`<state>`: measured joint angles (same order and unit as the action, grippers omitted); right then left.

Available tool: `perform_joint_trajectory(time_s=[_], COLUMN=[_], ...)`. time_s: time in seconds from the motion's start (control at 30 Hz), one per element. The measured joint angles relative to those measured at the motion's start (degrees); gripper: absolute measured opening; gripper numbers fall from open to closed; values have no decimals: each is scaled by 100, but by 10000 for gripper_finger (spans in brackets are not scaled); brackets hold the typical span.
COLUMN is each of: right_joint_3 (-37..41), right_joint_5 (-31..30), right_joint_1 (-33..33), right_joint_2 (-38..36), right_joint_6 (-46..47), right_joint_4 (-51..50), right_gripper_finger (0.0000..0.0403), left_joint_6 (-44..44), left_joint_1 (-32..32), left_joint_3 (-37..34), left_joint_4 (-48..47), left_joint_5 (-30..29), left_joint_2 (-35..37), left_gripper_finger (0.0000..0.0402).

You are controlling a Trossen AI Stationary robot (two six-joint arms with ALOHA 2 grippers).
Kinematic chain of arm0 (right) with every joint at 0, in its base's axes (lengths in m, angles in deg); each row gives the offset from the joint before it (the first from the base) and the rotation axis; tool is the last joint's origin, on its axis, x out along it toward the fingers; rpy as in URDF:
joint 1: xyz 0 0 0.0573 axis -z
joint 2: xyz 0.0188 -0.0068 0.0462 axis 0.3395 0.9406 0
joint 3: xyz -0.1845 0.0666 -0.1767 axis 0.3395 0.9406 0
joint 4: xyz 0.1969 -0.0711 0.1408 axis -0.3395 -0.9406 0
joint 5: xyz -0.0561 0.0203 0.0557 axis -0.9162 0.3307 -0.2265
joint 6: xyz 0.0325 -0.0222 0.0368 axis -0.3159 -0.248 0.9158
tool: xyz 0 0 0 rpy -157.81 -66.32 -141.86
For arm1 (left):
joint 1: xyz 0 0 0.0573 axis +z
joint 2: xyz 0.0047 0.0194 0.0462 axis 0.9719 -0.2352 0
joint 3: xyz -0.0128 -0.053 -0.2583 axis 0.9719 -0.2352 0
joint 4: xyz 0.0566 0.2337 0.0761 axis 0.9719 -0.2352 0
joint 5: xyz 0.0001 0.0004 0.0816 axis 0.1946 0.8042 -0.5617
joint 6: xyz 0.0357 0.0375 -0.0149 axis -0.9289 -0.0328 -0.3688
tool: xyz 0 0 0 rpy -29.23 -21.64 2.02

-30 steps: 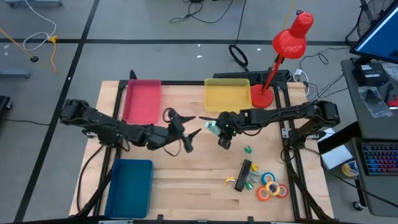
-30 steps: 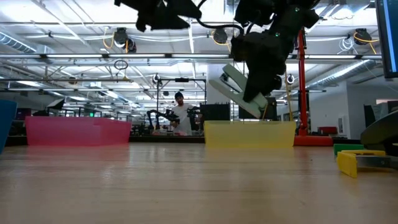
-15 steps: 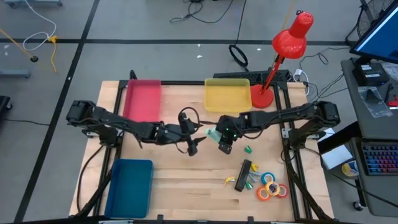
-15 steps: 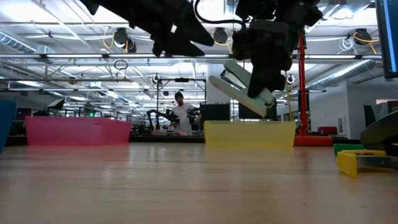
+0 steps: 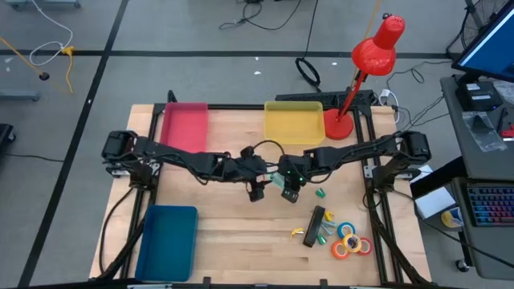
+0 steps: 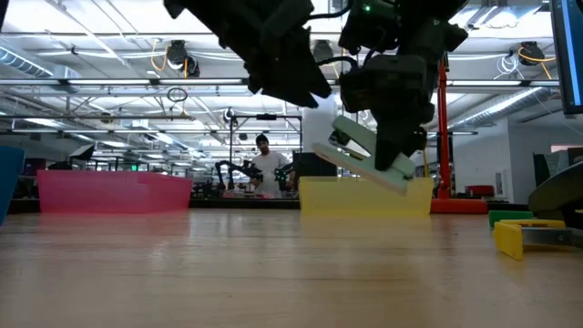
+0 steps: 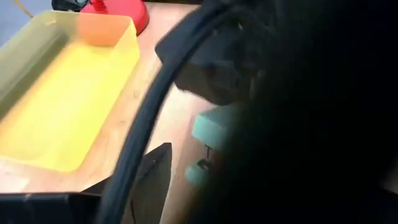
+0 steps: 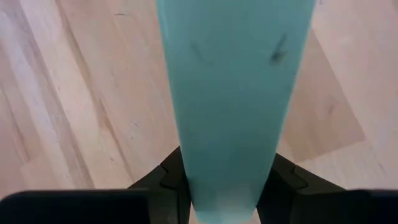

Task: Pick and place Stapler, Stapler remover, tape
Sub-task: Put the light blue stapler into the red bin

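Note:
My right gripper (image 5: 289,183) is shut on a pale green stapler (image 6: 360,157), which hangs in the air over the table's middle. The stapler fills the right wrist view (image 8: 233,87). My left gripper (image 5: 257,189) is close beside the stapler, on its left, and open. One of its fingers (image 7: 152,177) shows, with the stapler (image 7: 211,127) just beyond. A black stapler lies on the table's near right part. Beside it lie the tape rolls (image 5: 349,239). My right gripper pinches the stapler's end (image 8: 224,196) between its two fingers (image 8: 171,177), and the stapler's body runs on ahead of them. The gripper comes from above. The stapler is lifted clear and slants, its left end (image 6: 314,146) higher than its right end (image 6: 401,175).
A pink tray (image 5: 185,128) and a yellow tray (image 5: 294,122) stand at the far edge. A blue tray (image 5: 167,241) sits near left. A red lamp (image 5: 353,88) stands far right. Small green bits (image 5: 320,193) and a yellow piece (image 5: 299,234) lie near the black stapler.
My left gripper has moved toward the table's right, up to the held stapler. My right gripper has stayed nearly in place. The stapler has come down a little and now slants less steeply.

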<state>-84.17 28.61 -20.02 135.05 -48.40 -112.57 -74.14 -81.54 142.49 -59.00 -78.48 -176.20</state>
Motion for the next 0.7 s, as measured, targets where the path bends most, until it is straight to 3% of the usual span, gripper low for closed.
perform_joint_trajectory(time_s=[0.2,0.7], right_joint_3=[0,0], right_joint_5=[57,50], right_joint_1=[-111,-322], right_joint_2=[-5,-1], right_joint_6=[21,-218], right_joint_4=[152,750], right_gripper_finger=[113,113], left_joint_6=[17,264], left_joint_1=[105,199], left_joint_3=[56,57], left_joint_4=[112,103], left_joint_5=[69,962], left_joint_2=[-18,-20], left_gripper_finger=[269,269])
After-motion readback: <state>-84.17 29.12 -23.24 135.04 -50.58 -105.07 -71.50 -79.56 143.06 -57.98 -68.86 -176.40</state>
